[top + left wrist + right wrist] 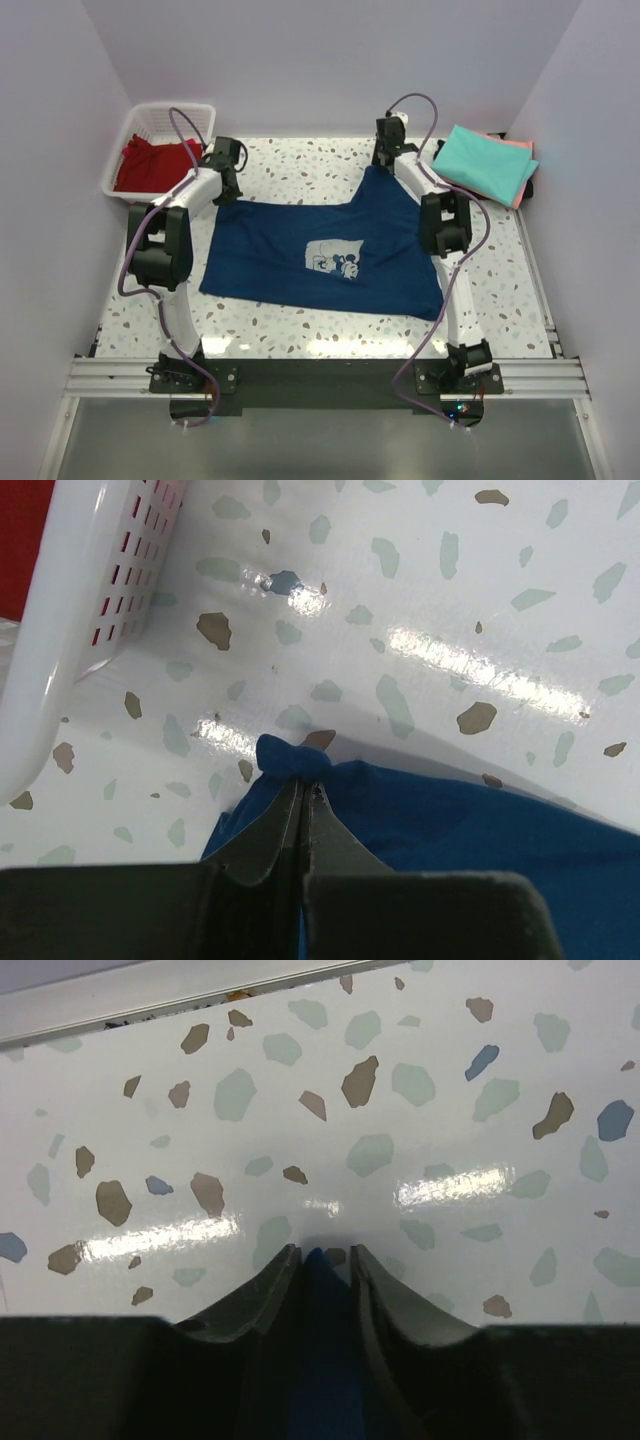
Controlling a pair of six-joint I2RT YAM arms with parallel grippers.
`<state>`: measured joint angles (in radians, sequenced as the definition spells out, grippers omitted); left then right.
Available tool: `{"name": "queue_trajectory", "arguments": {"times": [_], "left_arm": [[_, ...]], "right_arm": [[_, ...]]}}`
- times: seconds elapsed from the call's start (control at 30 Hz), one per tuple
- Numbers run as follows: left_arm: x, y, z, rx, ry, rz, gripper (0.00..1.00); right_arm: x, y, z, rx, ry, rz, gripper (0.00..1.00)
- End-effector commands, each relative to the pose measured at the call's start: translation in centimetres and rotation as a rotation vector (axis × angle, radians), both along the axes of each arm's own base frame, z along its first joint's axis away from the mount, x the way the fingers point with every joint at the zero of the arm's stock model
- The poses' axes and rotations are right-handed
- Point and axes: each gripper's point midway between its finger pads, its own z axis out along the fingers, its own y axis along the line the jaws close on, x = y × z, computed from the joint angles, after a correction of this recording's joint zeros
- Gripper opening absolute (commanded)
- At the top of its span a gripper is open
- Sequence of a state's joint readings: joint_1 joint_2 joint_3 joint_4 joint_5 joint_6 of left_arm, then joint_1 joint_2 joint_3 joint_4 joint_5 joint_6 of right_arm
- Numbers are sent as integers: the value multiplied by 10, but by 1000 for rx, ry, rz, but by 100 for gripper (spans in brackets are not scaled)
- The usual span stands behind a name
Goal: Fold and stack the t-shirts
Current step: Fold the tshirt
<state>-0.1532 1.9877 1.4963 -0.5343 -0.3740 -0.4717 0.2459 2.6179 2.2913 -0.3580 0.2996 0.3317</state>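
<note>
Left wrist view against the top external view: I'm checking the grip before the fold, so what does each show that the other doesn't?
Only the left wrist view shows the grip itself: the left gripper shut on a bunched bit of the navy t-shirt. Only the top external view shows the mouse print and the teal t-shirt at the far right. Both show the navy t-shirt, the white basket and the speckled table.

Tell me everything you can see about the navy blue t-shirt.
The navy t-shirt is soft cloth with a pale square cartoon print near its middle. It lies spread mostly flat on the speckled table. Its two far corners are between gripper jaws: the left gripper's are shut on blue cloth, the right gripper's are still closing on it, the right corner sitting farther back.
</note>
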Motion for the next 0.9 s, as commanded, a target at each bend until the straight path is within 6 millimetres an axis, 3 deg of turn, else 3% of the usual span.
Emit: {"name": "queue_trajectory", "arguments": {"times": [0.0, 0.03, 0.07, 0.33, 0.47, 0.57, 0.7, 0.73, 0.77, 0.8, 0.87], "left_arm": [[15, -2, 23, -4, -65, 15, 0], [16, -3, 25, -5, -69, 15, 0], [17, -3, 24, -5, -70, 17, 0], [24, 0, 31, 10, -87, 30, 0], [27, 2, 41, 16, -112, 42, 0], [29, 3, 49, 17, -131, 52, 0], [26, 6, 51, 22, -131, 66, 0], [26, 6, 50, 20, -129, 69, 0], [25, 6, 49, 20, -124, 71, 0], [24, 6, 47, 22, -114, 76, 0], [23, 7, 42, 21, -104, 89, 0]], "right_arm": [[-1, -9, 11, 6, 2, -28, 16], [-2, -8, 14, 6, -1, -28, 3], [-2, -9, 16, 7, -4, -31, 0], [-3, -16, 50, -10, -58, -53, 0], [-4, -18, 87, -15, -116, -48, 0], [-10, -22, 104, -27, -133, -51, 0], [-30, -32, 138, -48, -151, -64, 0], [-35, -35, 144, -55, -152, -72, 0], [-44, -37, 137, -67, -124, -70, 0], [-51, -41, 155, -63, -145, -81, 0], [-61, -43, 160, -63, -139, -82, 0]]}}
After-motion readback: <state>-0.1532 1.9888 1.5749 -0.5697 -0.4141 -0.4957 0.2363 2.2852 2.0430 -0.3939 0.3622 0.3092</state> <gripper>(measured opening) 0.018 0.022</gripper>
